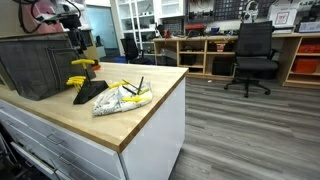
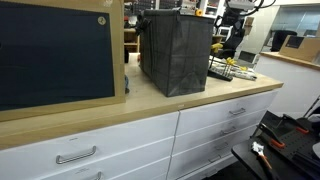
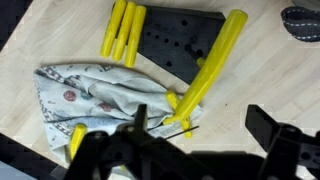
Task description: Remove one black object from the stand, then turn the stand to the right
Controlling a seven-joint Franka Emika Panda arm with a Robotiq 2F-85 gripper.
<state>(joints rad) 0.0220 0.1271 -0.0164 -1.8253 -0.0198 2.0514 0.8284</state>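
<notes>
The stand (image 3: 182, 40) is a black wedge lying on the wooden counter, with short yellow pieces (image 3: 122, 28) along one edge. A long yellow tool (image 3: 216, 62) stands upright in it, beside a white printed cloth (image 3: 88, 95). I cannot make out a separate black object on the stand. My gripper (image 3: 200, 125) hovers above the cloth's edge and the bare wood, open, with nothing between its fingers (image 3: 260, 125). The stand (image 1: 88, 88) shows beside the cloth (image 1: 122, 98) in an exterior view. It is mostly in view beside the basket, at the stand (image 2: 232, 70), from the opposite side.
A large dark fabric basket (image 1: 35, 65) stands close to the stand; in an exterior view the basket (image 2: 175, 50) blocks much of the counter. The counter edge (image 1: 150, 125) lies just past the cloth. An office chair (image 1: 252, 55) and shelves stand across the floor.
</notes>
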